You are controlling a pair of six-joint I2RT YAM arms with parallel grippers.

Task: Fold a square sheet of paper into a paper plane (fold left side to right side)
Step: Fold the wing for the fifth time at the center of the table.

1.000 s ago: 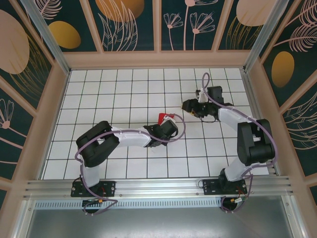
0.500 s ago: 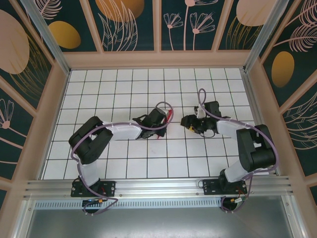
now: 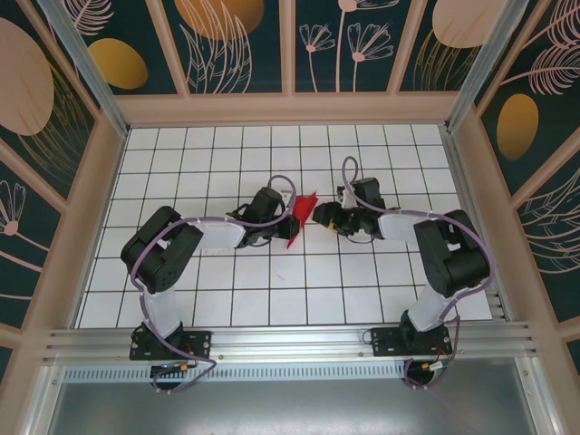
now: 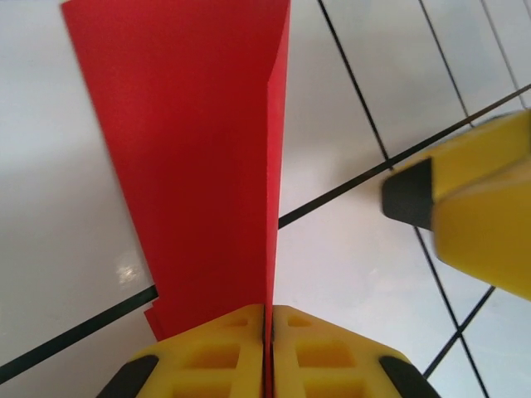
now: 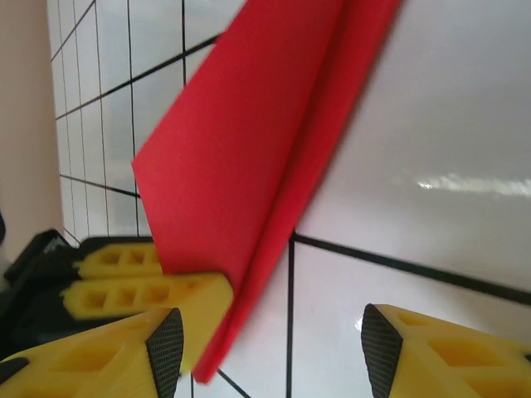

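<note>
Left gripper (image 3: pixel 286 217): clamped right down on the folded red paper (image 3: pixel 300 216), holding it up on edge near the centre of the table (image 3: pixel 181 163)!
Left wrist view: here's what the overhead camera can't give. Its yellow fingers (image 4: pixel 216 348) are pressed flush, the paper's edge pinched in the seam between them.
Paper from above: a slim wedge narrowing toward the near edge, sitting between the two grippers.
Right gripper (image 3: pixel 317 217): jaws well apart, nothing held, just right of the paper.
Right wrist view: the paper slants down toward the gap, its lower tip just beside one pad (image 5: pixel 166 348). Whether it touches, can't tell.
Since a second ago: the right gripper has swung in from the right and widened. The left has turned the wedge clear into sight.
</note>
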